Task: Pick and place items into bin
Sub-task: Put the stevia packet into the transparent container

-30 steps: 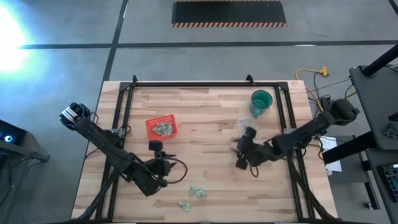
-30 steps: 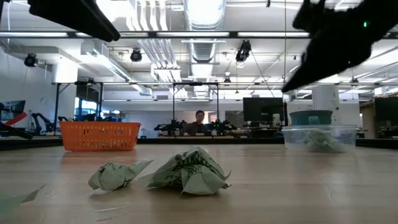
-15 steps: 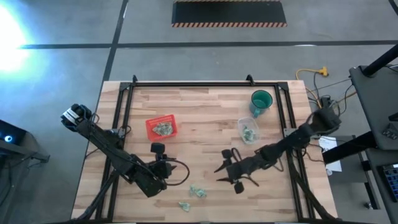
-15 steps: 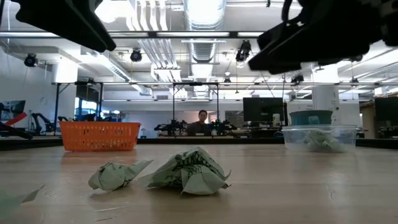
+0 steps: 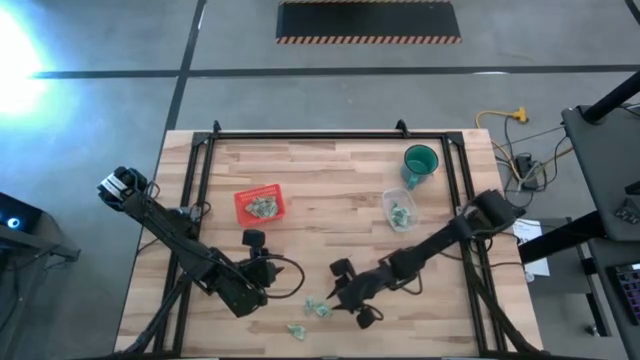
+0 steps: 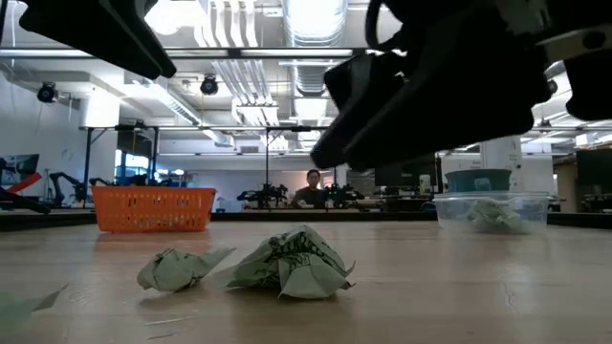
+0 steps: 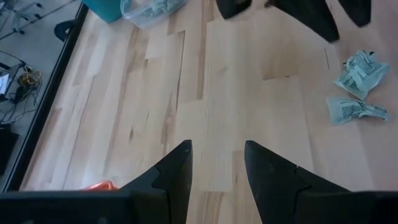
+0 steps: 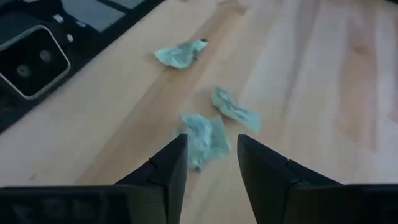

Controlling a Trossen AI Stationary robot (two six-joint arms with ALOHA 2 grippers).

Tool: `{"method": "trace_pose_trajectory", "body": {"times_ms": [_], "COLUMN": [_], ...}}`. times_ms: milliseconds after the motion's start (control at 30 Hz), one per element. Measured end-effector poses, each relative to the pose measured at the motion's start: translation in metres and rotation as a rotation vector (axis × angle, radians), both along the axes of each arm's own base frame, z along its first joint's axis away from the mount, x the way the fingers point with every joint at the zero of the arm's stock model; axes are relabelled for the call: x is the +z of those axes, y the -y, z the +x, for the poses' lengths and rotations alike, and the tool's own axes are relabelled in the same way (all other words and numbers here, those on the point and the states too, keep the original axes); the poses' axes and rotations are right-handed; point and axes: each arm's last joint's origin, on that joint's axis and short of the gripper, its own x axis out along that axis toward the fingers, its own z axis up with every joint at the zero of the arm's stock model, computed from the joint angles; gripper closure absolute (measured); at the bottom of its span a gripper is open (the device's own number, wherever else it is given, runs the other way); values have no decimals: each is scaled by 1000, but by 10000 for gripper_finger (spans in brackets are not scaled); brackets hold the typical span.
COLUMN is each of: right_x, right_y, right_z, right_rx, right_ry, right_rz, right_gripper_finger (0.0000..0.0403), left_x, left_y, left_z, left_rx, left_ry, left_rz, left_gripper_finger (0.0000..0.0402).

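Pale green-and-white crumpled pieces lie loose on the wood by the near edge: a close pair point(image 5: 318, 308) and one apart point(image 5: 297, 328). In the low view they show as the larger piece point(image 6: 292, 263) and the smaller piece point(image 6: 177, 269). My right gripper point(image 8: 211, 155) is open and hovers just over the pair, the nearest piece point(image 8: 199, 138) lying ahead between its fingers, untouched. My left gripper point(image 7: 217, 162) is open over bare wood left of the pieces point(image 7: 357, 71). More pieces lie in the red tray point(image 5: 240, 200) and the clear tub point(image 5: 400, 212).
A teal cup point(image 5: 420, 162) stands beyond the clear tub toward the far right. The low camera point(image 8: 34, 62) sits at the near edge close to the single piece point(image 8: 180, 55). A black frame point(image 5: 330, 135) rims the table. A person sits far off in the room point(image 6: 308, 186).
My right gripper has swung from beside the clear tub toward the table's near left, coming down over the loose pair of pieces near the near edge. The pieces have not moved.
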Motion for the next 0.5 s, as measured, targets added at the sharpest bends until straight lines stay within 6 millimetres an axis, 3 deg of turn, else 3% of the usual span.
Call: {"method": "trace_pose_trajectory", "body": {"times_ms": [267,500], "right_x": [-13,-9], "right_y": [-10,-11], "right_z": [20,24], "right_rx": [37,29], "right_ry": [-125,-136], "right_rz": [-46,-39], "right_gripper_finger": [286,295], "left_x": [0,0], "left_y": [0,1], "left_z": [0,0], "left_rx": [-2,-11], "left_ry": [0,-10], "left_rz": [-7,-19], "left_gripper_finger": [272,272]}}
